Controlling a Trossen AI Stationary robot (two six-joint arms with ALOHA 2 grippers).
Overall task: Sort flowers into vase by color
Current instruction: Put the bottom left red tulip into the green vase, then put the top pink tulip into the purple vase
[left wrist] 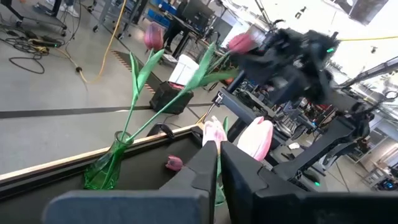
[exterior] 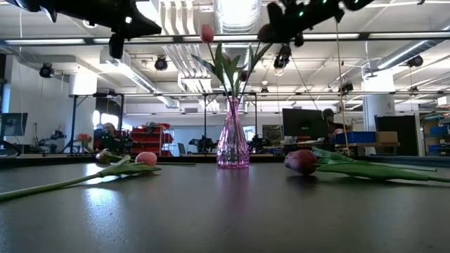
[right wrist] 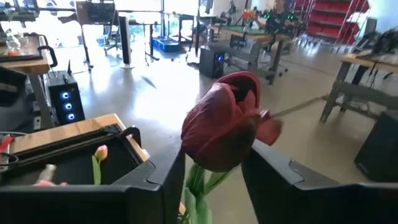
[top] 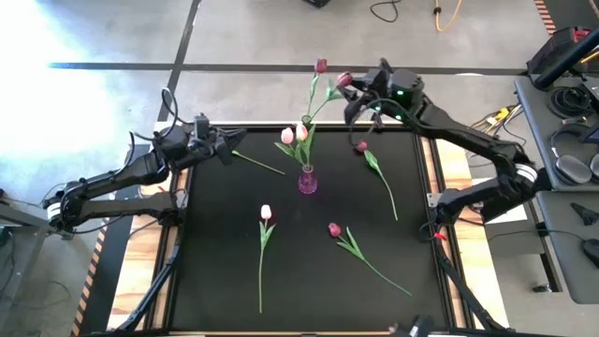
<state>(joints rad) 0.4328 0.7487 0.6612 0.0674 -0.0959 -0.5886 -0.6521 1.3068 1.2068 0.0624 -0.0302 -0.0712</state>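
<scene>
A pink glass vase (top: 306,181) (exterior: 233,140) stands mid-table and holds two light pink tulips (top: 294,134); a green vase behind it holds a maroon one (top: 321,65). A second maroon tulip (top: 344,80) (right wrist: 221,127) also runs down into the green vase. My right gripper (top: 358,94) (right wrist: 214,155) is open high above the far edge, its fingers on either side of this tulip just below the head. My left gripper (top: 239,140) (left wrist: 219,149) is shut and empty, raised left of the pink vase. On the mat lie a pink tulip (top: 266,212), two maroon tulips (top: 334,229) (top: 361,147) and a bare-looking stem (top: 258,164).
The black mat is framed by a wooden table edge (top: 449,159). The loose tulips lie near, left and right of the pink vase. Beyond the far edge is open floor. A cart with gear (top: 571,103) stands to the right.
</scene>
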